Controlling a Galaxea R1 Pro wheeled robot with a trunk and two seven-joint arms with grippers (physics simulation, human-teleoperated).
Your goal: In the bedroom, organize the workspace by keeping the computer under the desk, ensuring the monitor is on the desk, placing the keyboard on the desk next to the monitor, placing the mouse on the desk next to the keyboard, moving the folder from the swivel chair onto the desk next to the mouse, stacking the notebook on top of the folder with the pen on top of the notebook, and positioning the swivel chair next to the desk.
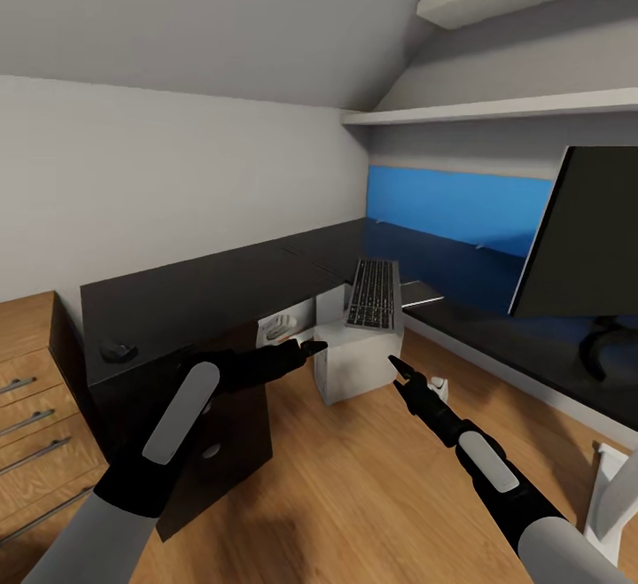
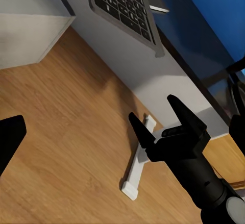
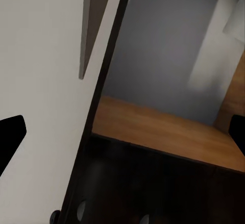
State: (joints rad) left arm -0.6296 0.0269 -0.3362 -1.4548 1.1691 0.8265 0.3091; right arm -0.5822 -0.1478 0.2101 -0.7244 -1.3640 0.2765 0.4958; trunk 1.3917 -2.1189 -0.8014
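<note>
The light grey computer stands on the wood floor at the inner corner of the black desk, and the keyboard lies on the desk, jutting out over its edge. My left gripper is open at the computer's upper left edge. My right gripper is open at the computer's right edge in the head view, but the left wrist view shows that gripper well away from the computer, below the keyboard. The mouse sits on the desk's left end. The monitor stands on the desk at right. Swivel chair, folder and pen are out of view.
A light wood cabinet with metal handles stands at far left beside the black drawer unit. White desk legs and a white foot rest on the floor. Shelves hang above. A thin grey slab lies on the desk edge.
</note>
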